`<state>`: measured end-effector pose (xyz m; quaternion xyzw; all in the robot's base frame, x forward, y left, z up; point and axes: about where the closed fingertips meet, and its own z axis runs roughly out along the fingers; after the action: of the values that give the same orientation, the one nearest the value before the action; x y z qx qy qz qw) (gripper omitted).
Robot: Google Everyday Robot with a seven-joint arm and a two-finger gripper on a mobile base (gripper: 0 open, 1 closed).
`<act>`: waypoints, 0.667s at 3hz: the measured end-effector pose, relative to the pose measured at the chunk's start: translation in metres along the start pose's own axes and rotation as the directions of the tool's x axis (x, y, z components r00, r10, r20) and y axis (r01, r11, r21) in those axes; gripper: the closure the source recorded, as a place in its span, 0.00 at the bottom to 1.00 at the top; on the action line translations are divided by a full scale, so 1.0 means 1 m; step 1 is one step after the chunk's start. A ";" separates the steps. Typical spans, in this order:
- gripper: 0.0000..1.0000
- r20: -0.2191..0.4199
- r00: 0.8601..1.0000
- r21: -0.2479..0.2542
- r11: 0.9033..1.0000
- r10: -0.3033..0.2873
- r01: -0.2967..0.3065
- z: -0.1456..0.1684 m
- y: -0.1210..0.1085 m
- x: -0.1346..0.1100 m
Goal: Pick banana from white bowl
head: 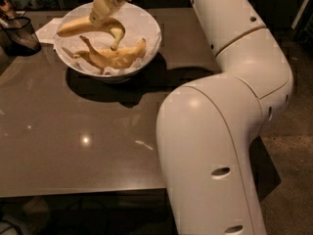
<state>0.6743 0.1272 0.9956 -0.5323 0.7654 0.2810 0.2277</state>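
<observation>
The white bowl [146, 31] sits at the far left of the brown table, lined with crinkled white paper. My gripper [100, 12] hangs above the bowl's left half, shut on a yellow banana [78, 27] that it holds lifted over the rim, its curved end pointing down into the bowl. Another banana [115, 57] still lies in the bottom of the bowl. My white arm comes in from the lower right and arches over the table to the bowl.
A dark mesh basket [19, 33] stands at the far left edge, with a white napkin [49, 29] between it and the bowl. The brown table [88, 131] stretches toward the front. Dark floor lies to the right of the table.
</observation>
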 end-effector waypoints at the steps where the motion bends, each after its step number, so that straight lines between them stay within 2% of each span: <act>1: 1.00 0.030 0.999 -0.032 0.999 -0.020 0.021 -0.008 0.007 -0.006; 2: 1.00 0.038 0.996 -0.059 0.995 -0.083 0.085 -0.018 0.029 -0.016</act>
<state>0.6514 0.1339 1.0247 -0.5655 0.7294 0.3035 0.2368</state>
